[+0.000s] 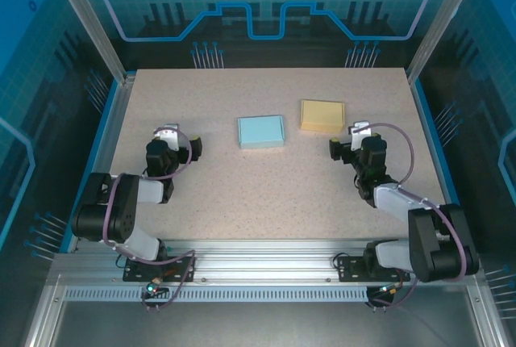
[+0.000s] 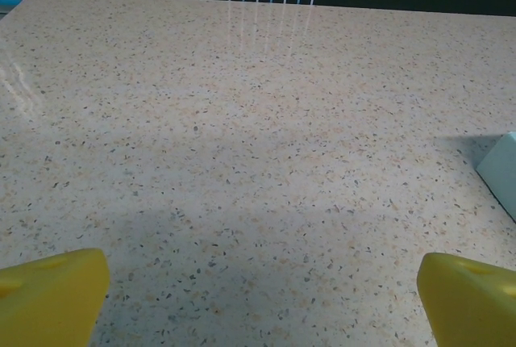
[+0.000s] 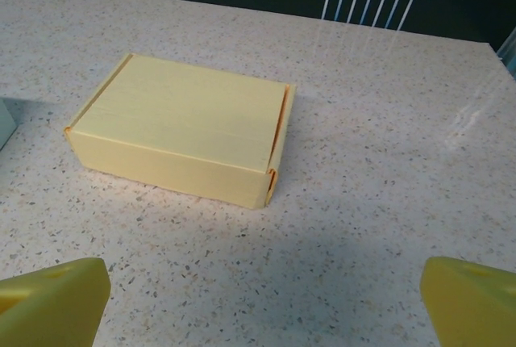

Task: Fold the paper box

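A closed yellow paper box [image 1: 322, 114] lies flat at the back right of the table, seen up close as the yellow box [image 3: 181, 129] with its lid tucked down. A closed light blue paper box [image 1: 261, 131] lies left of it near the middle; its corner [image 2: 500, 171] shows at the right edge of the left wrist view. My left gripper [image 1: 181, 147] rests low at the left, open, its yellow fingertips [image 2: 52, 294] wide apart over bare table. My right gripper [image 1: 343, 147] sits just in front of the yellow box, open, fingertips [image 3: 468, 303] spread with nothing between them.
The speckled tabletop [image 1: 274, 194] is bordered by a blue rim and aluminium posts [image 1: 89, 20] at the back corners. Both arm bases stand on the rail [image 1: 266, 270] at the near edge.
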